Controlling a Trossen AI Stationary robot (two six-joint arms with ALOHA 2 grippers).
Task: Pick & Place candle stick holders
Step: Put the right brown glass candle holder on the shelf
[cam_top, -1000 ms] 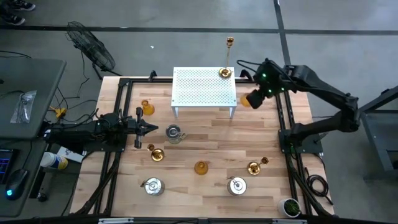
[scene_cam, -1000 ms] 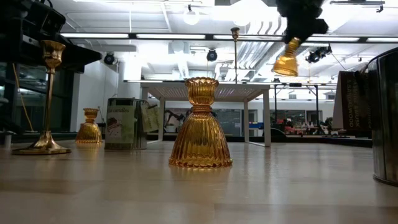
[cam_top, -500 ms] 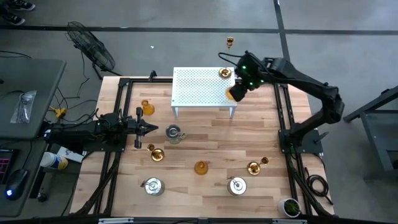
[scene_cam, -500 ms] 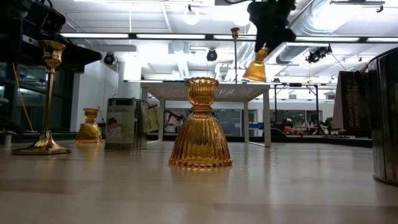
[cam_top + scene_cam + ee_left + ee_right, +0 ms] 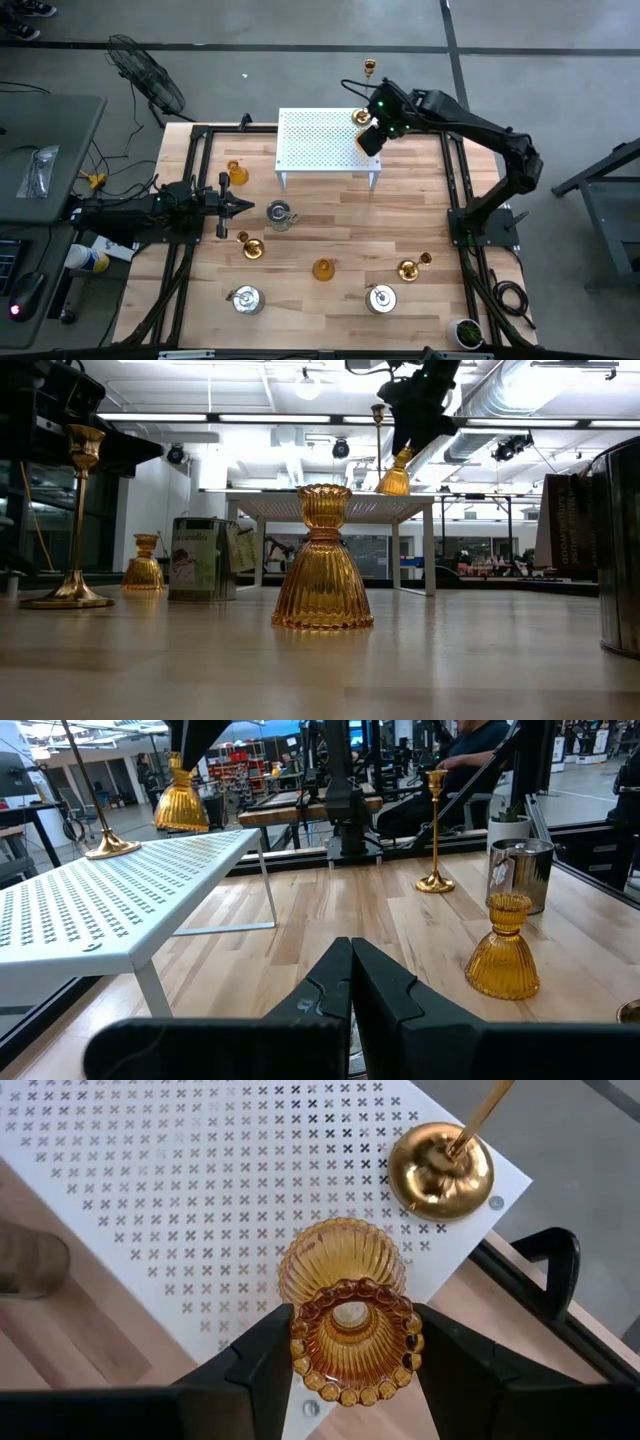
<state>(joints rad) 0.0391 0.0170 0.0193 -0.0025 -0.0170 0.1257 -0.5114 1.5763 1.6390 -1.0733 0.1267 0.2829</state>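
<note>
My right gripper (image 5: 371, 140) is shut on an amber ribbed candle stick holder (image 5: 342, 1270), just over the right end of the white perforated rack (image 5: 320, 140). A tall gold candlestick (image 5: 362, 117) stands on its round base on the rack's far right corner. On the table stand two more amber holders (image 5: 323, 269) (image 5: 237, 174), two gold candlesticks (image 5: 250, 245) (image 5: 410, 267) and three silvery pots (image 5: 280, 213) (image 5: 246, 299) (image 5: 381, 299). My left gripper (image 5: 240, 206) rests shut at the table's left. My right gripper pinches the holder's beaded top rim (image 5: 302, 1348) between its two fingers, one on each side. The fingers slant down from above, from the table's right. The holder (image 5: 393, 480) hangs below them, wide base down and slightly tilted, lifted clear just above the rack top.
The dark frame rails (image 5: 455, 190) run along the table's left and right sides. Bare wood (image 5: 420, 220) lies between the rack and the nearer holders. A potted plant (image 5: 467, 332) sits at the near right corner.
My right gripper has carried the amber holder toward the table's left, from beyond the rack's right edge to over the rack's right end, sinking a little. The holder stays hanging base down in the hold.
</note>
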